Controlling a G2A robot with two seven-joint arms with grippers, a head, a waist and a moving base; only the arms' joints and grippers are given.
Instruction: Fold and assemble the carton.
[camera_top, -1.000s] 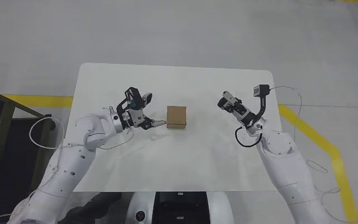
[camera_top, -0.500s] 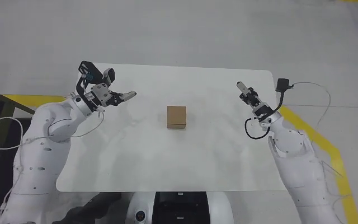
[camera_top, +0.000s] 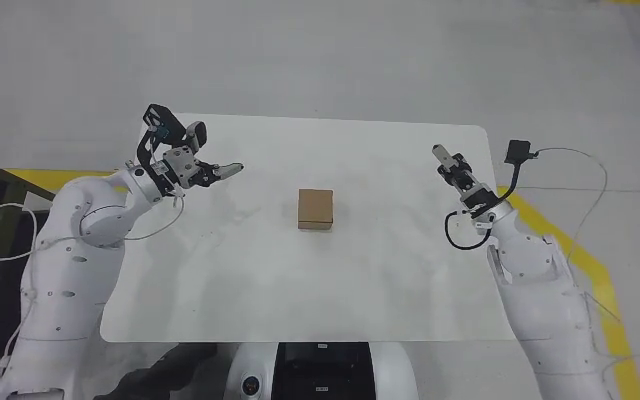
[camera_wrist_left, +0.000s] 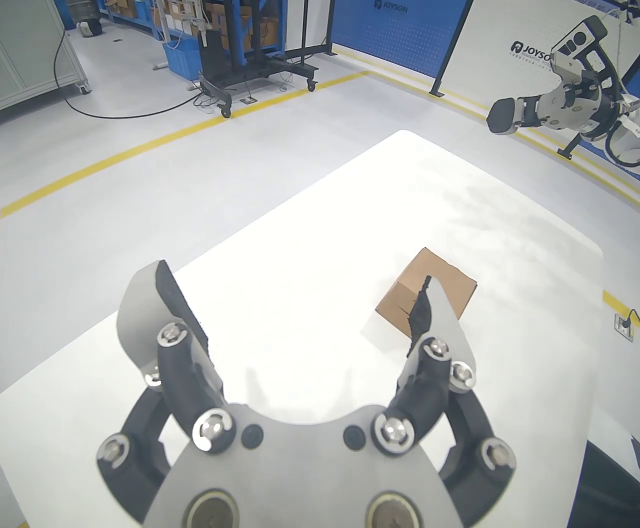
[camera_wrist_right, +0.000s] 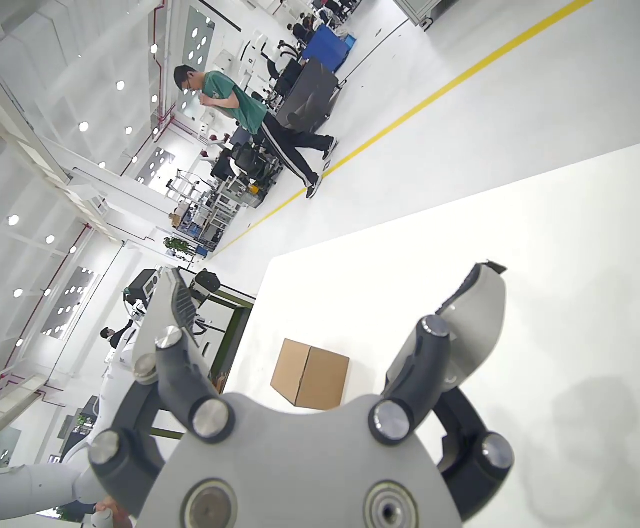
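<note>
Carton (camera_top: 315, 209) stands near the middle of the tabletop (camera_top: 300, 290), resting free, nothing touching it. From above it reads as a closed, near-square box with walls roughly parallel to the tabletop edges, so it has no marked long axis. Left gripper (camera_top: 218, 172) hovers over the left part of the tabletop, fingers spread and holding nothing, tips aimed inward toward the carton. Right gripper (camera_top: 440, 153) hovers near the far right corner, fingers likewise spread and holding nothing. The carton lies between the two, inward from each and a little closer to the robot's side. Both stand well apart from it, the left one nearer. Judgement: folding looks largely complete. Any further press or tuck would most easily come from the left, approaching the carton's left wall.
</note>
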